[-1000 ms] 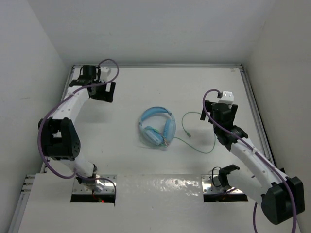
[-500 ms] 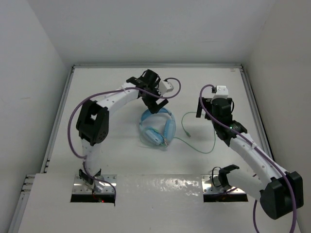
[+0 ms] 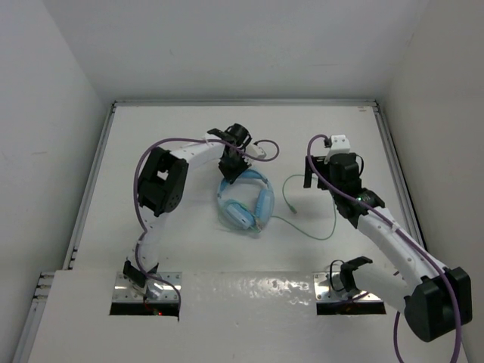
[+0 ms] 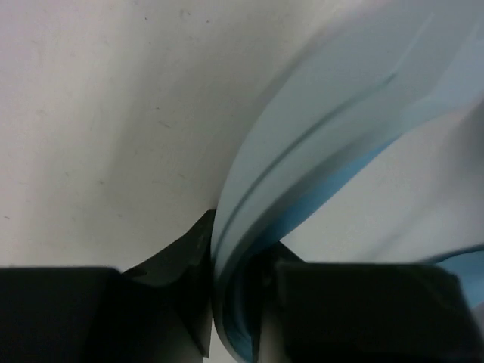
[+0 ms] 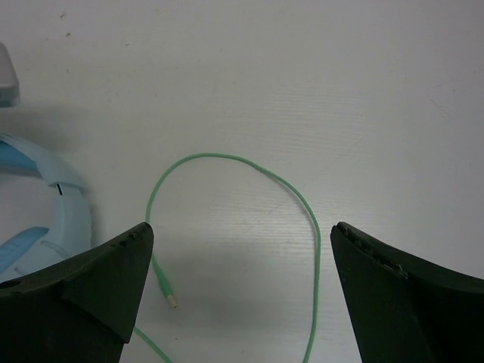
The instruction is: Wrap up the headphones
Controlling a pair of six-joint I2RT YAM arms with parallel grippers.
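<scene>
The light blue headphones (image 3: 243,200) lie flat at the middle of the table, ear cups toward the near side. My left gripper (image 3: 236,169) reaches down onto the far arc of the headband (image 4: 325,128). It is shut on that band, which runs between the two black fingers (image 4: 170,302). The thin pale green cable (image 3: 330,219) trails right from the ear cups in a loose loop (image 5: 249,162) and ends in a plug (image 5: 170,295). My right gripper (image 3: 318,178) hovers open over that loop and touches nothing (image 5: 242,227).
White walls close in the table on the left, far side and right, with a metal rail (image 3: 397,166) along the right edge. Thick purple robot cables (image 3: 151,151) arc over both arms. Metal base plates (image 3: 145,291) sit at the near edge.
The left arm swung from the far left corner over to the headphones and shut on the headband. The right gripper drifted slightly left and stayed open.
</scene>
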